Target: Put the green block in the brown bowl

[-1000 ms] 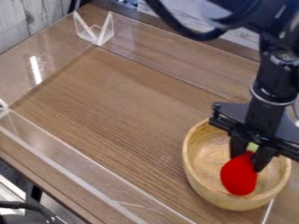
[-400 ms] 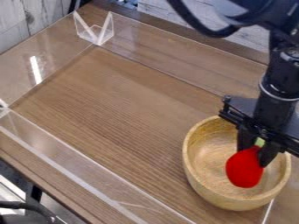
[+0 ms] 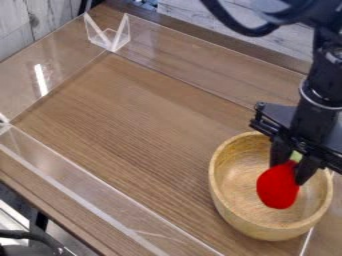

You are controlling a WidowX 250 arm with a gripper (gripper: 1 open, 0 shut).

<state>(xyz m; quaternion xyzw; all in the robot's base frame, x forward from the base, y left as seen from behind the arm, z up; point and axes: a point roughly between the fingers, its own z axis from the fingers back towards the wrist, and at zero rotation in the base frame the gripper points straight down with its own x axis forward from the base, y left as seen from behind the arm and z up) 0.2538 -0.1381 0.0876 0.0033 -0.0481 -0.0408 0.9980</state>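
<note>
The brown bowl, wide and light tan with a thick rim, stands at the table's near right. My gripper points straight down over the bowl's inside. It is shut on a red thing, which hangs low inside the bowl between the dark fingers. Whether the red thing touches the bowl's floor I cannot tell. Something green is in view between the fingers, at the top of the red thing.
The wooden table has low clear plastic walls along its left and near edges. A small clear plastic stand sits at the far left corner. The bowl lies close to the table's near right edge.
The gripper stays over the bowl in about the same place, still shut on the red thing. The bowl has not moved.
</note>
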